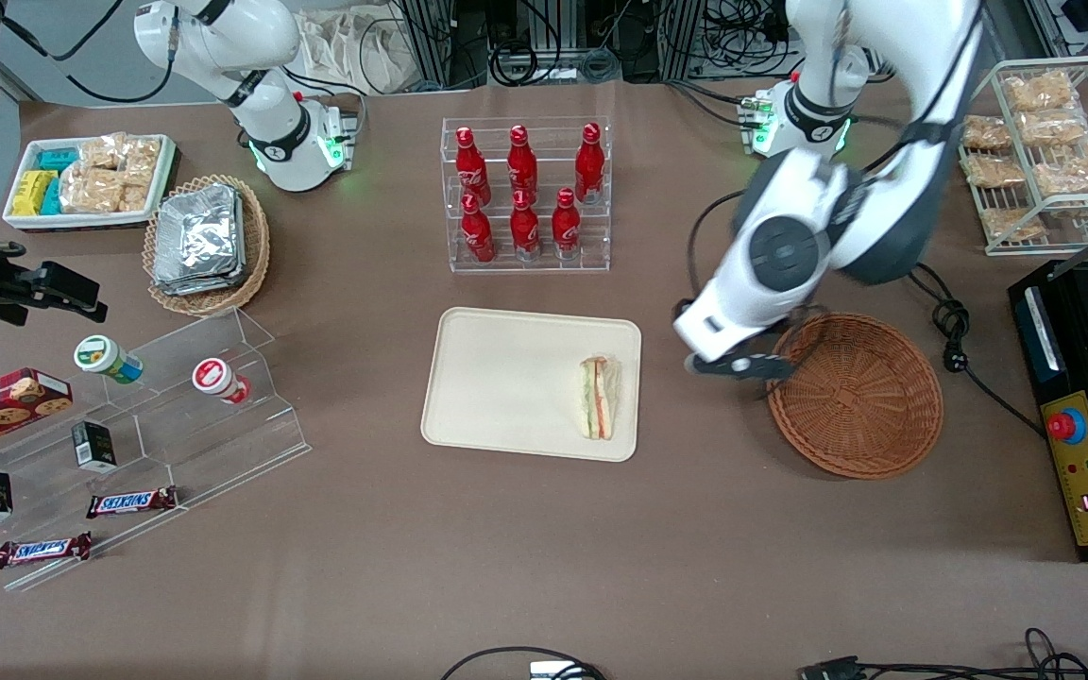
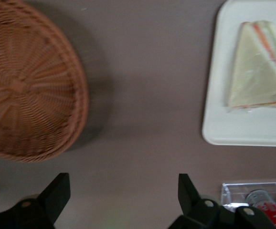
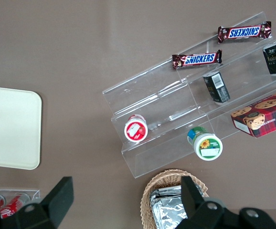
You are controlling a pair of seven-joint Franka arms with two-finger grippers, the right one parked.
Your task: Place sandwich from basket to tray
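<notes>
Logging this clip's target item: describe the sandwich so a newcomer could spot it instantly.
Find the cream tray in front of the rack of red bottles. The sandwich lies on the tray's edge nearest the orange-brown basket, with the open tool between them: the only clear-wrapped triangular wedge showing green and orange filling.

The working left arm reaches from its base down toward the front camera, its white forearm and dark-capped wrist joint angled low over the tabletop (image 1: pixel 506 567). The tool (image 1: pixel 738 365) hangs above bare tabletop, between the tray (image 1: pixel 468 378) and the basket (image 1: pixel 875 416). Its two dark fingers (image 2: pixel 57 191) stand wide apart with nothing between them.
</notes>
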